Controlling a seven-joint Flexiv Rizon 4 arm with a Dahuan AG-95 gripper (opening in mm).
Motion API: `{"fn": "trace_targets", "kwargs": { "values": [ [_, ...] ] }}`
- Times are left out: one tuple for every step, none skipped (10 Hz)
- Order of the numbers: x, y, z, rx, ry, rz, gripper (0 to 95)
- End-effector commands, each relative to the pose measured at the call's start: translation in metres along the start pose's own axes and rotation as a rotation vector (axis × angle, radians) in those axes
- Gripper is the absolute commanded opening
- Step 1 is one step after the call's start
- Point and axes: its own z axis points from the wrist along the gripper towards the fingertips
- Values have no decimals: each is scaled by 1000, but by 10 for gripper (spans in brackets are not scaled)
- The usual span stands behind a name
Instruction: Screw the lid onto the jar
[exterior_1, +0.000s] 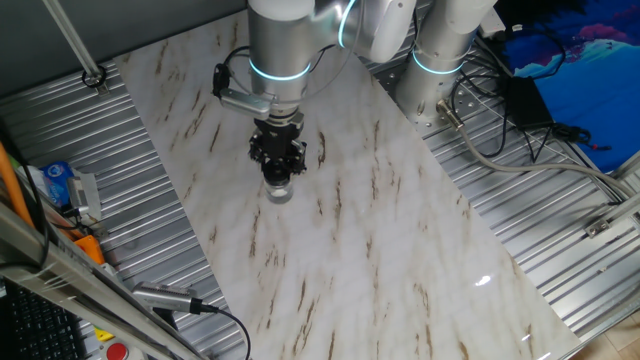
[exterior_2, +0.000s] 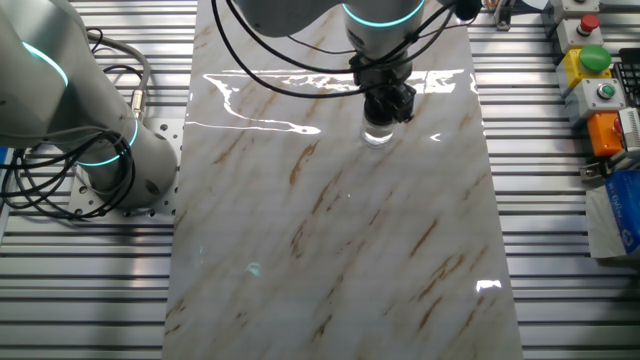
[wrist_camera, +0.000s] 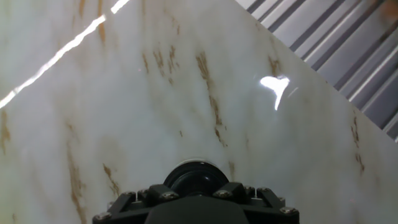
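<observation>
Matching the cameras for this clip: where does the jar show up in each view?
One fixed view: the jar sits upper left of centre, directly under the gripper.
The other fixed view: the jar is upper right of centre, below the gripper.
Hand view: jar glass not clearly visible; only the black lid at bottom centre.
Shared landmark: the marble-patterned tabletop.

One fixed view looks down from high on the white marble-patterned worktop (exterior_1: 330, 250), with the arm at its far side. The other fixed view looks down from the opposite side. Both share this worktop. The hand view sits very near the surface, looking down at it.
</observation>
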Motion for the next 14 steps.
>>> {"fn": "trace_targets", "kwargs": {
  "values": [
    [1, -1, 10, 3, -4, 25, 0],
    [1, -1, 10, 2, -5, 31, 0],
    [1, -1, 10, 1, -12, 49, 0],
    [1, -1, 10, -1, -18, 71, 0],
    [1, -1, 10, -1, -23, 98, 0],
    [1, -1, 10, -1, -26, 117, 0],
    [1, -1, 10, 0, -27, 127, 0],
    [1, -1, 10, 1, -29, 136, 0],
    [1, -1, 10, 1, -30, 145, 0],
    [1, -1, 10, 6, -24, 151, 0],
    [1, -1, 10, 7, -21, 155, 0],
    [1, -1, 11, 7, -16, 159, 0],
    [1, -1, 11, 2, -16, 163, 0],
    [1, -1, 11, 0, -16, 171, 0]
  ]
}}
